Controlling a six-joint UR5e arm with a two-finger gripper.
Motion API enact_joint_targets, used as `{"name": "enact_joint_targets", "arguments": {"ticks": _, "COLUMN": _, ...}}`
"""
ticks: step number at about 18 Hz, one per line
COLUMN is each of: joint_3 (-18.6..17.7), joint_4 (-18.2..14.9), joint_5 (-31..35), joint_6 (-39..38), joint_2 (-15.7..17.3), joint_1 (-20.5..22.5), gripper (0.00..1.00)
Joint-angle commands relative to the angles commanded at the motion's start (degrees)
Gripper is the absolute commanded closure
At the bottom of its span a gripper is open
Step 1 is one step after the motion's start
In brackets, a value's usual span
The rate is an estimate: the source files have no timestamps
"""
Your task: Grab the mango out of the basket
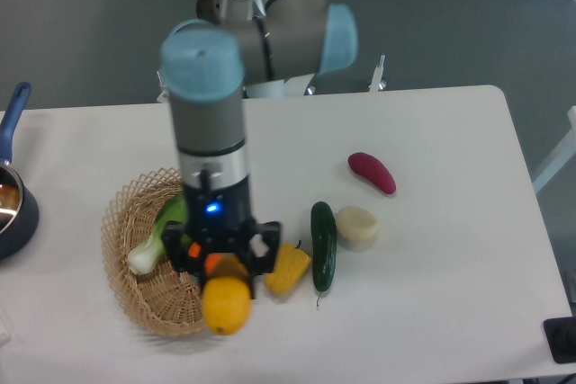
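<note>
Tan round woven wicker basket [135, 272] sits left of your black two-finger gripper [225, 269]. Its fingers are clamped on the smooth yellow oval mango [226, 306], which hangs just below them over the basket's right rim. Lobed yellow bell pepper [289, 267] lies just right.

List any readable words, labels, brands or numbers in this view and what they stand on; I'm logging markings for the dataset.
None: no readable text in this view.
The grey robot gripper, its jaws shut on the smooth yellow oval mango, shows only a blue light, no lettering.
The round tan woven wicker basket and the vegetables bear no labels.
</note>
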Motion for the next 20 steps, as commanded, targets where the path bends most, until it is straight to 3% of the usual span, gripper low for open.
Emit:
{"name": "enact_joint_targets", "arguments": {"ticks": 8, "joint_3": 1.0, "joint_4": 0.0, "joint_5": -8.9, "joint_6": -0.4, "joint_2": 1.5, "joint_1": 6.8, "gripper": 0.64}}
{"name": "enact_joint_targets", "arguments": {"ticks": 20, "joint_3": -0.1, "joint_4": 0.0, "joint_5": -10.0, "joint_6": 0.1, "joint_2": 1.9, "joint_1": 7.7, "gripper": 0.64}}
